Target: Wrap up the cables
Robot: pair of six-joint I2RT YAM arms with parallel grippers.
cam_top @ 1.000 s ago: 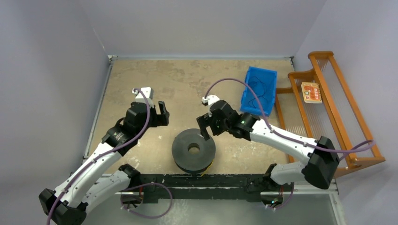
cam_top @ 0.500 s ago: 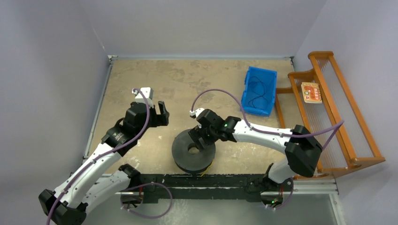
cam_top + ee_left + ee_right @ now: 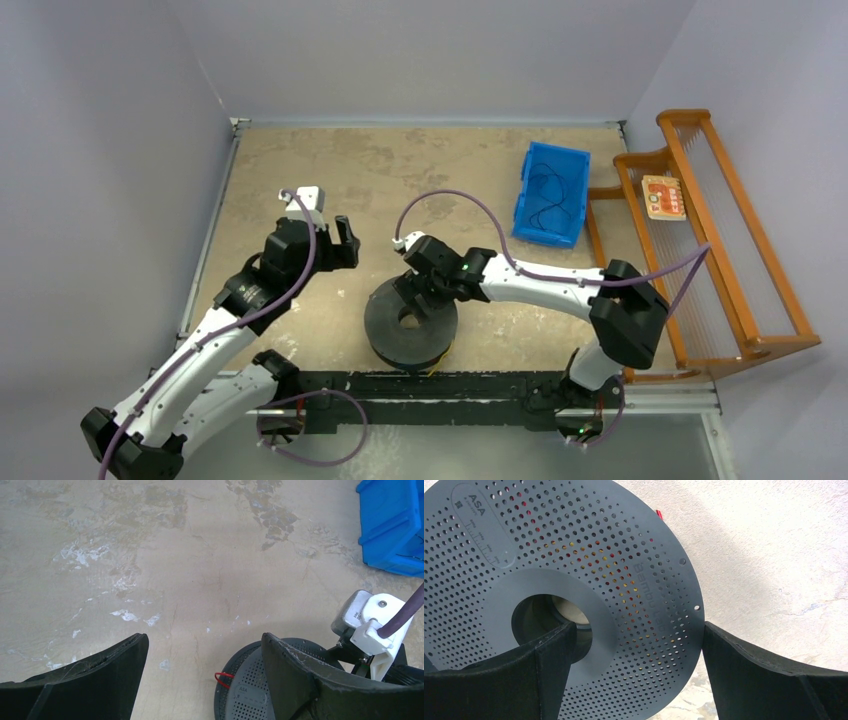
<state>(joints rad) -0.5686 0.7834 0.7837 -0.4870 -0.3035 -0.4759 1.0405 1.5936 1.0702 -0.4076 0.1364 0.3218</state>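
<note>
- Two arms stood bolted at the near edge of the tabletop (image 3: 330,170), and each carried one end effector.
- One black two-flanged spool (image 3: 390,335) lay flat just beyond the bases, between the arms, with its hub hole facing up.
- The cables (image 3: 616,575) sat wound inside that spool. Red, yellow and orange strands showed through the perforations of the top flange.
- One red strand end (image 3: 223,678) poked out at the rim on the left arm's side.
- The right end effector (image 3: 636,627) was spread wide over the spool and gripped nothing. One finger sat at the hub hole and the other just outside the rim, so the wound cables lay directly beneath the gap. Whether either finger touched the flange could not be told.
- The left end effector (image 3: 202,640) was also spread wide and empty. It hung above bare tabletop just left of the spool, with the red strand end near its right finger but apart from it.
- Farther back to the right sat one blue bin (image 3: 557,149). One thin black strand (image 3: 548,192) lay looped inside it, well apart from both end effectors.
- One wooden rack (image 3: 780,346) stood at the right edge.
</note>
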